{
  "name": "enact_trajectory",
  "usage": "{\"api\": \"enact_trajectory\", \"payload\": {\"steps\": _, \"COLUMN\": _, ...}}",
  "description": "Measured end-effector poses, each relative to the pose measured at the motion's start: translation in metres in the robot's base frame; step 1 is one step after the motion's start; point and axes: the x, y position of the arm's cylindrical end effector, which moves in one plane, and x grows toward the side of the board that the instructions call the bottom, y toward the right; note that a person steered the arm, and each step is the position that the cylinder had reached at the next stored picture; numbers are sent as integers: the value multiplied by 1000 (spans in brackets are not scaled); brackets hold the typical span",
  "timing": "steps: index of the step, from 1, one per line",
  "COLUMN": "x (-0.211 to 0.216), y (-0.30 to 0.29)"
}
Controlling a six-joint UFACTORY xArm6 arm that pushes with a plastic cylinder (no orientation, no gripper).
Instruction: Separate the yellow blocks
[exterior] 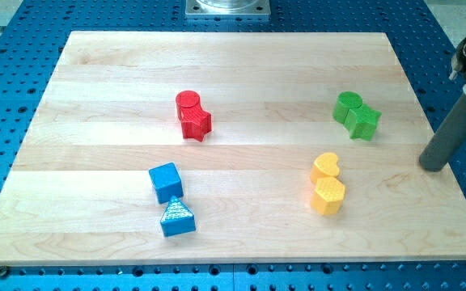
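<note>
A pale wooden tabletop [241, 65] with visible grain and plank seams sits on a blue perforated metal base [6, 48]. Eight small matte plastic blocks lie on it in four touching pairs.

The yellow heart block [326, 166] and the yellow hexagon block [328, 195] touch each other, toward the tabletop's lower right, the heart nearer the top edge.

Near the right edge, higher up, a green cylinder [348, 105] touches a green star-like block [364, 122]. Around the middle, a red cylinder [188, 103] touches a red star block [196, 124]. Toward the bottom edge, left of centre, a blue cube [166, 182] touches a blue triangle block [177, 218] with a ridged top face.

There is no hand; the arm ends in a plain dark grey rod. My tip [433, 166] rests at the tabletop's right edge, well apart from the yellow pair and touching no block. The rod's upper part is cut off at the view's right. A grey metal mount [227, 8] is cropped at the top edge.
</note>
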Motion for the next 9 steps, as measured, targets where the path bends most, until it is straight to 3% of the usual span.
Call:
{"api": "enact_trajectory", "payload": {"steps": 6, "x": 5, "y": 0}}
{"api": "enact_trajectory", "payload": {"steps": 8, "x": -22, "y": -31}}
{"api": "enact_trajectory", "payload": {"steps": 9, "x": 7, "y": -47}}
